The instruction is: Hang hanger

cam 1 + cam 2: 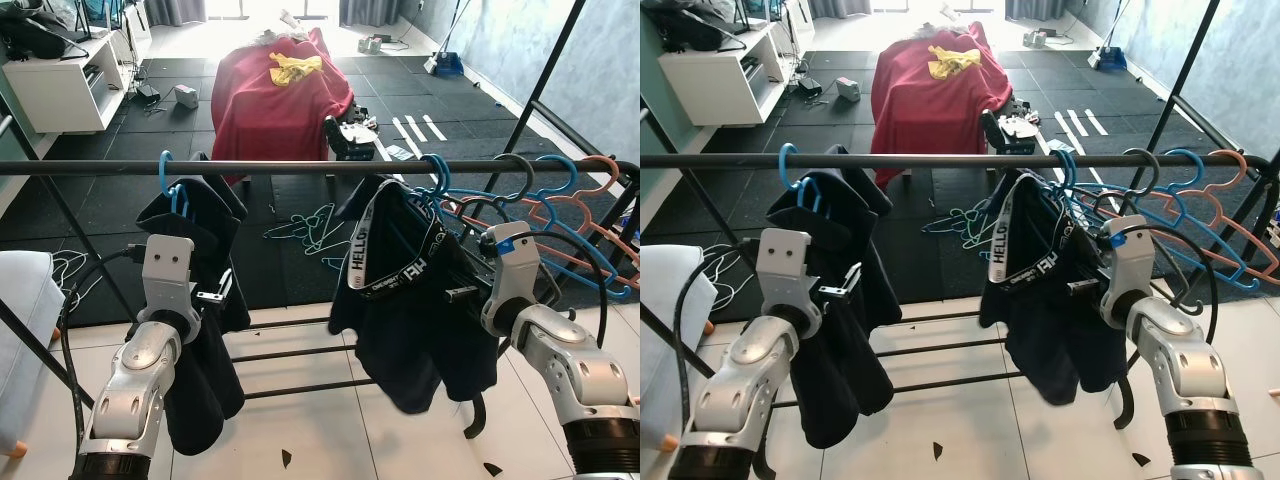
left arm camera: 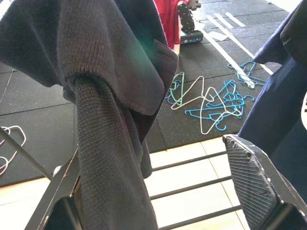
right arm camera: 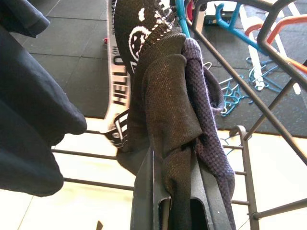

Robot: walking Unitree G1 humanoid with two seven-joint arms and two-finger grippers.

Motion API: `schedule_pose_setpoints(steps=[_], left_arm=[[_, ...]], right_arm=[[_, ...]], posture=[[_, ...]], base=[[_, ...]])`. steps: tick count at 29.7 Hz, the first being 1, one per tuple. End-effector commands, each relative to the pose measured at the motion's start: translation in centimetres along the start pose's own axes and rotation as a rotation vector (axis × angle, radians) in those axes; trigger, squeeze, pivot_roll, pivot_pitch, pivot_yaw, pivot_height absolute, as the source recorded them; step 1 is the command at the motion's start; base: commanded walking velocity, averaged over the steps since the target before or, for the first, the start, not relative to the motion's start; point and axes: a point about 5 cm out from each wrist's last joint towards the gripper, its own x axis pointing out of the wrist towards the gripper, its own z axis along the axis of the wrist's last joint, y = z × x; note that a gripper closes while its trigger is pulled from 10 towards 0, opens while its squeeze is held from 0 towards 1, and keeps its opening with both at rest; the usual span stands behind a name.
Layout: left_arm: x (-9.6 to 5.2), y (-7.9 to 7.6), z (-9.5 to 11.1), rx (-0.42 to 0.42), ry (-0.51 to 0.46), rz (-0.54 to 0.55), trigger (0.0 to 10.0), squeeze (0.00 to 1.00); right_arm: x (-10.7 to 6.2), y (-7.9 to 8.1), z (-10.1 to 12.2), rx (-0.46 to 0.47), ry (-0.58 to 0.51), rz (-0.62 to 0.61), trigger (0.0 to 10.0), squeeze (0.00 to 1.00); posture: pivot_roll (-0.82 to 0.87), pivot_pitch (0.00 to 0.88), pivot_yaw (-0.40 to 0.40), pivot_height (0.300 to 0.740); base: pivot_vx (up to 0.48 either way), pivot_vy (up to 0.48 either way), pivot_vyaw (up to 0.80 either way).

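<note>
A dark rail crosses in front of me. On it a blue hanger carries a dark knit garment. My left gripper is open; that garment hangs between its fingers and lies against one of them. Further right another blue hanger holds a dark garment with a "HELLO" strap. My right gripper is shut on a fold of that fabric, which is pinched between its fingers.
Several empty blue, pink and grey hangers hang at the rail's right end. More hangers lie on the black mat behind the rack. A red-draped table stands further back, a white shelf at the far left. The rack's low bars cross the tiles.
</note>
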Motion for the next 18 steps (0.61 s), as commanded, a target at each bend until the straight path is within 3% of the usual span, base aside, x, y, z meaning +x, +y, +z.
schedule_pose_setpoints(steps=[1, 8, 12, 18], left_arm=[[0.1, -0.1, -0.4, 0.007, 0.017, -0.007, 10.0, 0.00], [0.4, -0.1, 0.2, -0.002, 0.002, -0.006, 10.0, 0.00], [0.3, 0.0, 0.2, -0.015, 0.004, 0.004, 10.0, 0.00], [0.3, 0.0, 0.2, -0.014, 0.003, -0.002, 10.0, 0.00]], right_arm=[[-0.2, -0.5, 0.5, -0.018, -0.027, -0.022, 0.0, 0.00], [-0.6, -0.3, 2.7, -0.011, -0.174, 0.022, 0.0, 0.00], [-1.4, 1.2, 4.5, -0.014, -0.272, 0.148, 0.0, 0.00], [-2.0, 1.8, 4.7, -0.025, -0.282, 0.197, 0.0, 0.00]], posture=[[-0.04, 0.080, -0.018, 0.740], [-0.04, 0.075, -0.020, 0.740], [-0.05, 0.084, -0.026, 0.740], [-0.06, 0.088, -0.025, 0.740]], base=[[0.000, 0.000, 0.00], [0.000, 0.000, 0.00], [0.000, 0.000, 0.00], [0.000, 0.000, 0.00]])
